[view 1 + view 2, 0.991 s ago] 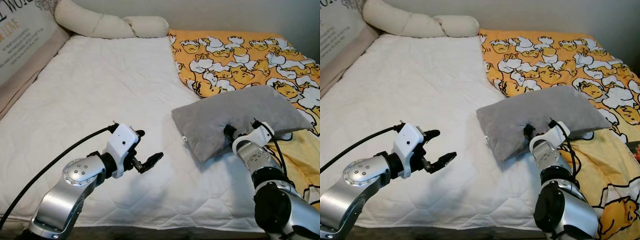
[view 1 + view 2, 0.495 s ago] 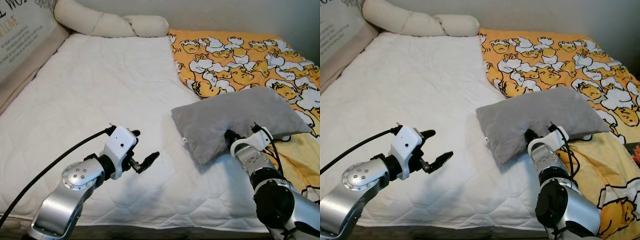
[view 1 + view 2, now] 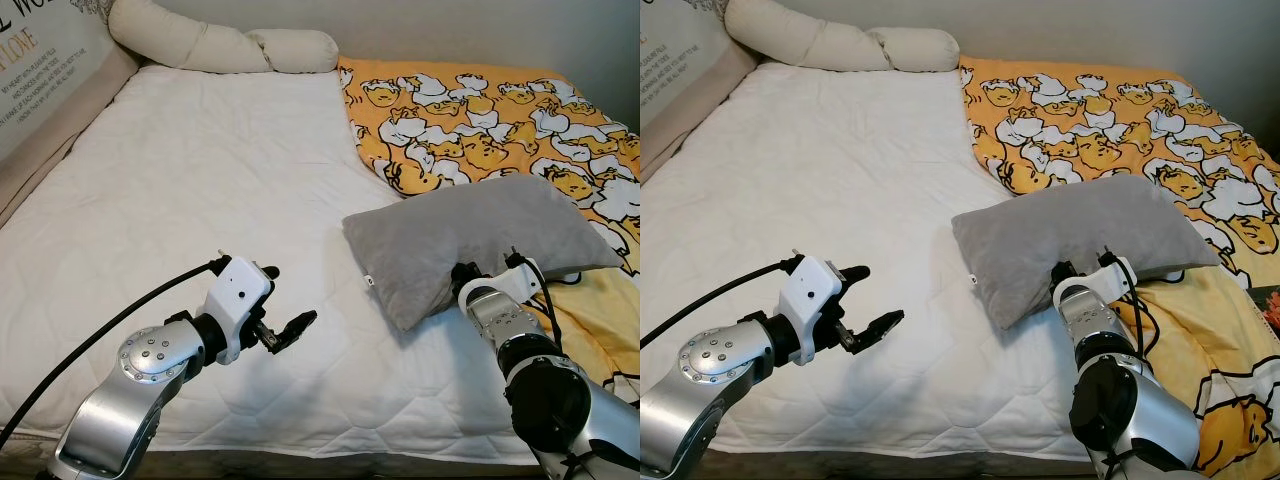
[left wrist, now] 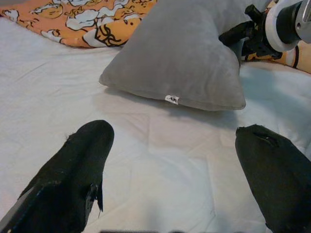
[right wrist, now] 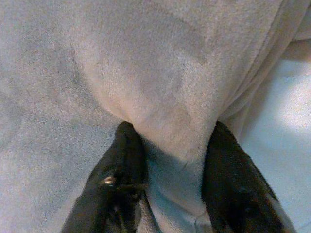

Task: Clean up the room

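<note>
Right gripper [image 5: 167, 160] I see pinching a fold of the grey pillow [image 3: 470, 235] at its near edge. Left gripper [image 3: 285, 322] hovers spread, well left of the pillow, over the white bed [image 3: 190, 190].

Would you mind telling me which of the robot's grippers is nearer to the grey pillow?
The right. The right gripper is pinching a fold at the grey pillow near edge, while the left gripper hovers open over the white mattress, off to the pillow's left.
</note>
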Controlling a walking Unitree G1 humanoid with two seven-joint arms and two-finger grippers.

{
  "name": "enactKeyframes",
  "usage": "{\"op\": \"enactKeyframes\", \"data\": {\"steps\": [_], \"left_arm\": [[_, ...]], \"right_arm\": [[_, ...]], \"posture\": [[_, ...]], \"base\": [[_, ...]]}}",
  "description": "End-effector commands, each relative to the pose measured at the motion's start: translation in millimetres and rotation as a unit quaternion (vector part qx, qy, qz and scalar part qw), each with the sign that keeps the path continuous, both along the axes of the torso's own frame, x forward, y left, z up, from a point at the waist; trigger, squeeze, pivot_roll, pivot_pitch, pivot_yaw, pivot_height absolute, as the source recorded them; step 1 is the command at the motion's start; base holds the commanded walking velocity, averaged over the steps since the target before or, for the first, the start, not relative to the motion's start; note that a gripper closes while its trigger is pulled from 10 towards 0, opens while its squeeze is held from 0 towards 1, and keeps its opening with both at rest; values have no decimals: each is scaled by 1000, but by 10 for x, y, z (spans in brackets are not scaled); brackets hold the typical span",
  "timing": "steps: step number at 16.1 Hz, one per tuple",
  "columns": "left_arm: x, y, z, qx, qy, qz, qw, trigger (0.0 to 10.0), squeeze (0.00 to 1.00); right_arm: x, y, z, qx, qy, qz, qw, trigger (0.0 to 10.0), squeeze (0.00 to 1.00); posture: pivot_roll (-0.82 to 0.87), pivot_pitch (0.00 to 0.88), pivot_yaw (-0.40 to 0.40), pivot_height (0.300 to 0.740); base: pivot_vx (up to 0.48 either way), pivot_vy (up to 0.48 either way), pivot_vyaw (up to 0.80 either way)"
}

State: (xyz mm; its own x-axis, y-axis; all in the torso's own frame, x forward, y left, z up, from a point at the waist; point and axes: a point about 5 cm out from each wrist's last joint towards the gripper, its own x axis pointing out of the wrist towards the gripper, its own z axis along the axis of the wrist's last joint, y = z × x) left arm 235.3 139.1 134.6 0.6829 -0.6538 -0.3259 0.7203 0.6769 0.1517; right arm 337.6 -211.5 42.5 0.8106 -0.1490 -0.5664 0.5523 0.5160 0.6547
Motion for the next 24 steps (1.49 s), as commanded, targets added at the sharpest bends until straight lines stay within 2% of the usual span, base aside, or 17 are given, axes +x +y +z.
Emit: {"op": "enactKeyframes", "data": {"steps": [1,5,9,16,19,20,21,22,24], "left_arm": [[10,0,22,-1,1,-5,1000,10000,0],[25,49,3,11,6,-3,1000,10000,0],[8,81,2,3,14,10,1000,10000,0],[-57,163,38,-6,7,32,999,10000,0],[40,383,94,1,-33,133,991,10000,0],[55,425,99,5,-39,149,988,10000,0],[65,482,104,8,-41,169,985,10000,0],[80,636,140,-3,-51,218,975,10000,0],[106,785,209,0,-70,255,964,10000,0]], "right_arm": [[37,1,47,-1,-6,-5,1000,0,0],[30,-32,47,-7,-6,-6,1000,0,0],[12,-67,34,-15,2,-7,1000,0,0],[76,-51,117,-39,-7,19,999,0,0],[174,-60,265,-45,-33,23,998,0,0],[209,-41,315,-43,-44,27,998,0,0],[252,-5,374,-50,-55,42,996,0,0],[415,202,613,-74,-103,119,985,0,0],[527,474,813,-98,-141,206,963,0,0]], "posture": [[7,0,-46,740],[1,0,-37,740],[2,0,-40,740],[13,0,-50,740],[9,0,-44,740],[8,0,-43,740],[6,0,-42,740],[4,0,-39,740],[3,0,-40,740]], "base": [[0,0,0],[0,0,0],[0,0,0],[0,0,0],[0,0,0],[0,0,0],[0,0,0],[0,0,0],[0,0,0]]}}
